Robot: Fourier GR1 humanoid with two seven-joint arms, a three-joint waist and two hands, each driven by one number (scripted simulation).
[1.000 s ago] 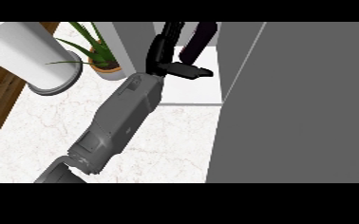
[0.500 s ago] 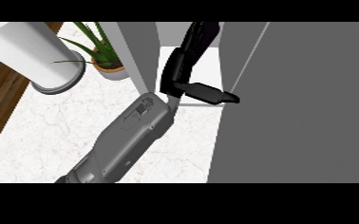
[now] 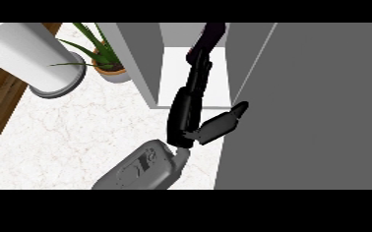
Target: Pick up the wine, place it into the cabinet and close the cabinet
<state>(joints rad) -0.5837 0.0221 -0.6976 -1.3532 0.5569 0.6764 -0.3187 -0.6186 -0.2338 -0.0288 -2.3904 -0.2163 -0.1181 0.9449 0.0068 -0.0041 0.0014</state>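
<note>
Wine (image 3: pixel 209 42) — a dark, slender bottle — sits at the far end of the one robot hand (image 3: pixel 190 109) in view, up inside the open cabinet (image 3: pixel 138 59), above its pale shelf (image 3: pixel 174 76). The fingers stretch long and nearly straight toward the bottle, reaching only its near end, with the thumb (image 3: pixel 222 123) splayed off to the side; whether they actually wrap the bottle I cannot tell, since hand and bottle are both dark and run together. The grey forearm enters from the lower edge near the middle, so I cannot tell which hand it is either. No second hand shows.

A glass bottle like this should be stiff, fairly heavy for its width, smooth enough to slide, and breakable if it tips against the cabinet wall. The body, below the shoulder, looks like the sensible place to hold it — the neck is narrow and gives a long lever for swinging.

The grey cabinet door (image 3: pixel 305 103) stands open at the right, close beside the thumb. A potted plant (image 3: pixel 102 59) and a white cylinder (image 3: pixel 40 59) stand on the marble tabletop (image 3: pixel 80 137) to the left, well clear.
</note>
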